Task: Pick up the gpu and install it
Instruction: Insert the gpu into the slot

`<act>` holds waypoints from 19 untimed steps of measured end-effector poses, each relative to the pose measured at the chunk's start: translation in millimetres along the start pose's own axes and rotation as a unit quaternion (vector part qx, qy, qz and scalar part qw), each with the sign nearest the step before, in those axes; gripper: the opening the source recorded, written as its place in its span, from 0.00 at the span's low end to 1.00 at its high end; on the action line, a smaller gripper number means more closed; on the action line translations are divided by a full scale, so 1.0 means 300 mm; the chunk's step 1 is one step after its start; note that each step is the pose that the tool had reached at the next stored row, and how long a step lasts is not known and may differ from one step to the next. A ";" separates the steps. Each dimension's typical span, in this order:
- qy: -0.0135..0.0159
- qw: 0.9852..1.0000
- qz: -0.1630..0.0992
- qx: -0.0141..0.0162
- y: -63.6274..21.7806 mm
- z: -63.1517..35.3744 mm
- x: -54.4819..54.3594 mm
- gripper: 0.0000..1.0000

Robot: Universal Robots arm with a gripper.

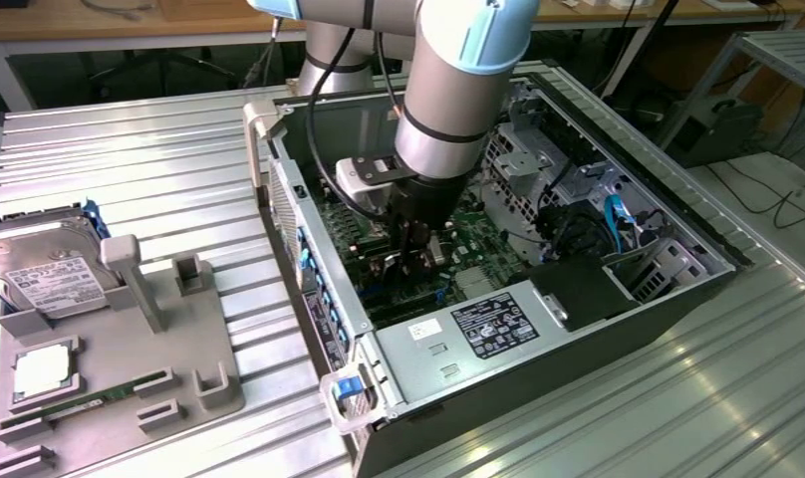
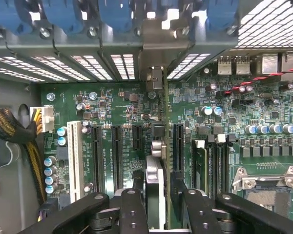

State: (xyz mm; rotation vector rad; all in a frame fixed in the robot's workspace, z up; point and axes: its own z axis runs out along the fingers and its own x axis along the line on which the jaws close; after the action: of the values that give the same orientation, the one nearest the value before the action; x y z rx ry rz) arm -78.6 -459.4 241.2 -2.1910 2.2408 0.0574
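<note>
You have the arm reaching down into the open computer case [image 1: 376, 378], which lies on its side on the metal table [image 1: 150, 169] so the motherboard [image 2: 117, 105] faces up and the slots can be entered from above. The gripper [image 2: 158, 197] sits low over the row of black expansion slots [image 2: 118, 151], toward the case's rear wall with its vented slot covers [image 2: 88, 66]. In the wrist view the gpu [image 2: 156, 180] stands on edge between the dark fingers [image 2: 132, 209], its silvery metal edge running straight away from the wrist toward the rear wall, in line with a slot; that upright pose is what lets its connector edge meet the board. The jaws stand partly apart, one finger on each side of the card and close against it. You cannot tell from here whether the pads are pressing the card or have just let go, nor whether the card is fully seated, since the fingers hide its lower edge. On the grey fixture tray [image 1: 176, 368] near the table's corner, the silver hard drive [image 1: 51, 274] and the green memory stick [image 1: 71, 406] lie untouched, well apart from the case.
</note>
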 end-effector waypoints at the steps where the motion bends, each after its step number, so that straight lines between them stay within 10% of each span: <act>1: 0.000 1.000 0.000 0.001 0.001 -0.004 -0.001 0.36; 19: 0.001 1.000 -0.001 0.007 0.048 -0.009 -0.009 0.30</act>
State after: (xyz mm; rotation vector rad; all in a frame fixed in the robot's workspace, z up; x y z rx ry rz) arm -92.9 -456.5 244.4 -2.1869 2.2325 0.0393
